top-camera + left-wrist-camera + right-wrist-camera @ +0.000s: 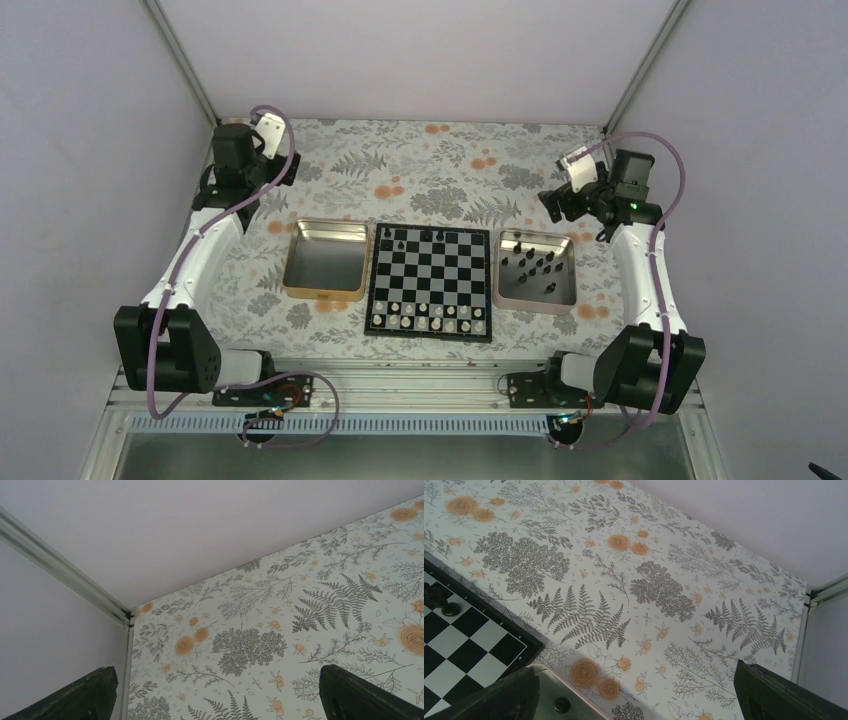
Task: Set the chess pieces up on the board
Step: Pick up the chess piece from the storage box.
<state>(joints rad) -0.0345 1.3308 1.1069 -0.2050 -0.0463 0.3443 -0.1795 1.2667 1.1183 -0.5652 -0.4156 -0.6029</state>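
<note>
Top external view: glossy checkered board (429, 282), with most tiny black chess pieces (547, 260) sitting loose in the rectangular silver metal tray (535, 299) at its 3 o'clock. Left claw (216, 680) and right claw (636, 680) are both spread wide, gripping nothing.

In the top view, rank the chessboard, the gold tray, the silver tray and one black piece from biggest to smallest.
1. the board
2. the gold tray and the silver tray: they look about alike, so I won't rank one over the other
3. a black piece, by far the smallest
</note>
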